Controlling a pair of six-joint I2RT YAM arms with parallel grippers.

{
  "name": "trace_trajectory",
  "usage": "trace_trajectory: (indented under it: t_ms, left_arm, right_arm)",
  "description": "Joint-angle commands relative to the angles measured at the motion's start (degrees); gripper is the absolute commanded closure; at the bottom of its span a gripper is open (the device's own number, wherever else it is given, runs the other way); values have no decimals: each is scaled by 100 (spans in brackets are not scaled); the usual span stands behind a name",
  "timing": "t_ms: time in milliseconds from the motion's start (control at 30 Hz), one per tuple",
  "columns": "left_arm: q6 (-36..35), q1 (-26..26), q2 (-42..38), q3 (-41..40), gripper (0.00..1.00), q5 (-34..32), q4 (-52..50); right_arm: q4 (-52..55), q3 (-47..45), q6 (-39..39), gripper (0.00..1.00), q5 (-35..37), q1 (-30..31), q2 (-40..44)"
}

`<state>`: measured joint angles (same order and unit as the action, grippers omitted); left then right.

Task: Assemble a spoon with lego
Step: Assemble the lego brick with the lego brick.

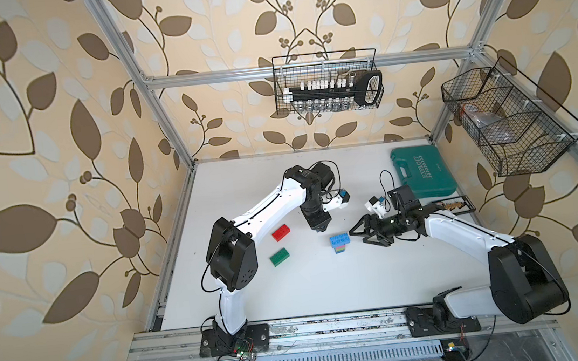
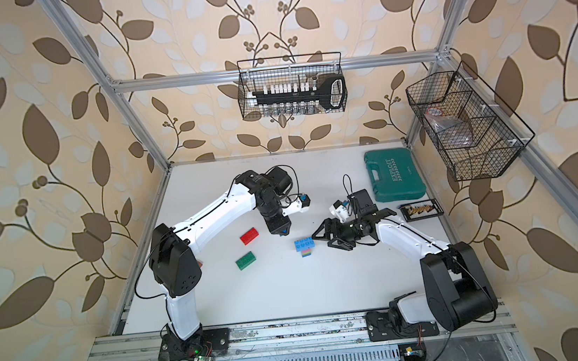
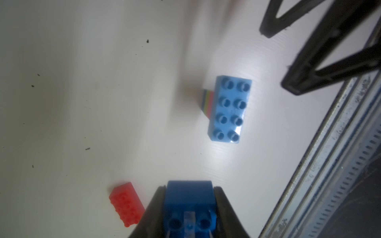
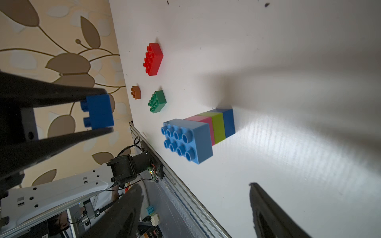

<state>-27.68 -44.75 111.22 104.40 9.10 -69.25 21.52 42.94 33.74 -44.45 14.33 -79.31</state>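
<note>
On the white table (image 1: 328, 287), inside an aluminium frame (image 1: 305, 67) with leaf-pattern wallpaper (image 1: 38, 142) behind it:

- Back basket (image 1: 325, 82): wire, hung on the rear bar.
- Side basket (image 1: 508, 121): wire, hung on the right bar.
- Case (image 1: 423, 171): teal, at the far right of the table, with a small tray (image 1: 453, 205) just in front of it. Baskets, case and tray appear in both top views only.
- Red brick (image 1: 281, 232) and green brick (image 1: 279, 256): loose on the table, left of centre, studs up, near each other but apart.
- Orange brick (image 4: 136, 92): small, near the table's left edge beside the green brick. It is clear only in the right wrist view.
- Spoon (image 1: 339, 242): part-built and standing mid-table. The right wrist view shows its layers, with blue at the base, then lime, then pink, and a long light-blue brick on top, studs up.
- Left gripper (image 1: 320, 228): raised beyond and left of the spoon, well clear of it, its jaws pinching a dark blue brick (image 3: 189, 197). The left wrist view shows that brick's studs toward the camera.
- Right gripper (image 1: 357, 237): low, just right of the spoon and facing it, with the jaws spread wide. No contact with the spoon is visible.
</note>
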Motion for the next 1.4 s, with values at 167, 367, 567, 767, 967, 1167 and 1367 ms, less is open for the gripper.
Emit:
trace_trajectory:
  t_ms: [167,367,567,767,967,1167,1367]
  left_arm:
    - [-512,-146,-168,-42,100,722,9]
    - [-474,-243,-244,-367,100,843,540]
    - [-334,-306,-230,-454,100,752,688]
    - [-204,-349,-307,-700,100,626,911]
    - [-181,-394,-294,-790,100,550,922]
    - [-176,-403,-314,-886,100,517,995]
    - [-185,-412,-249,-873,100,496,914]
  right_arm:
    - [-440,-165,51,20,-424,-27,-229]
    - [-596,-143,-50,22,-592,-27,-555]
    - [-1225,-318,195,32,-893,-36,-907]
    - [-1672,-451,359,38,-1060,-35,-1041]
    - [-2199,-572,607,42,-1238,-26,-1209]
    - [-2335,-576,665,45,-1246,-2,-1342]
    - [-2397,-559,707,45,-1207,79,-1373]
